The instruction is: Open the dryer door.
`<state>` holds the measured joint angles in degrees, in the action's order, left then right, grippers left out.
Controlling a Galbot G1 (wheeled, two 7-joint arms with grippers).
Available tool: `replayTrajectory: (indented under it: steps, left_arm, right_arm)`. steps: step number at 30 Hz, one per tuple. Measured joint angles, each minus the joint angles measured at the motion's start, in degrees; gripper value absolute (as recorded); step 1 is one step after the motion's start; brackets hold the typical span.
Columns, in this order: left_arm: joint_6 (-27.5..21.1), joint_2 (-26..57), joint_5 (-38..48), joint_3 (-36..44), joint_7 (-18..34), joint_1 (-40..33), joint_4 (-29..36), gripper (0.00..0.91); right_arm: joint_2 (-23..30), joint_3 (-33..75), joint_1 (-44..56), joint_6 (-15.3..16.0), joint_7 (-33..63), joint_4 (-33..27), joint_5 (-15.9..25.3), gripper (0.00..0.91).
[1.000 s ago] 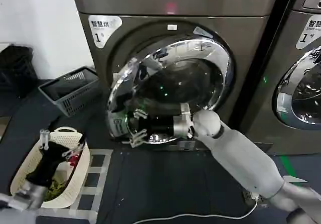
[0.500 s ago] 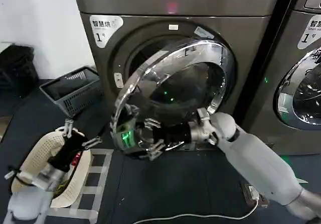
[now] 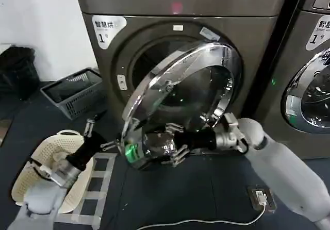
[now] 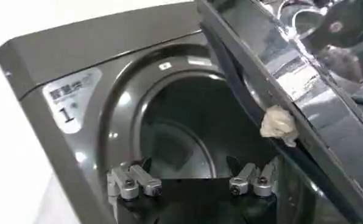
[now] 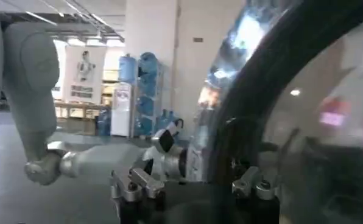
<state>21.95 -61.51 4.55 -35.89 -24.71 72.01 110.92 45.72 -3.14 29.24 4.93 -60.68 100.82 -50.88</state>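
dryer door (image 3: 180,93) ajar, frame centre | right gripper (image 3: 172,146) spread open against its lower chrome rim | left gripper (image 3: 98,137) open, lower left | risk: fingers slipping off slick chrome, door swinging back

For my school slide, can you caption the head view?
Right gripper at the half-open dryer door, left gripper raised nearby.

The head camera looks down at the dryer door (image 3: 180,98); both wrist cameras sit close against that door (image 4: 303,103), one on each side.
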Motion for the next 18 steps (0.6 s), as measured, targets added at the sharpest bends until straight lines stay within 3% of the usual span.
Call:
replayTrajectory:
  steps: [3, 9, 13, 18]
  left_arm:
    - [0.6, 0.2, 0.1, 1.4, 0.0, -0.5, 0.0, 0.907]
    - [1.3, 0.3, 0.2, 4.0, 0.0, -1.4, 0.2, 0.907]
    - [1.8, 0.3, 0.0, 6.0, 0.0, -2.2, 0.3, 0.907]
    - [1.8, 0.2, 0.0, 8.8, 0.0, -3.5, 0.3, 0.907]
  right_arm:
    - [-4.1, 5.9, 4.8, -1.0, 2.7, 2.1, -1.7, 0.907]
    - [-11.8, 21.7, 21.7, -6.3, 11.3, 10.0, -2.9, 0.907]
    - [-11.7, 37.1, 36.5, -8.0, 16.6, 15.0, -2.3, 0.907]
    - [-7.7, 55.7, 53.0, -11.6, 20.6, 19.9, 1.7, 0.907]
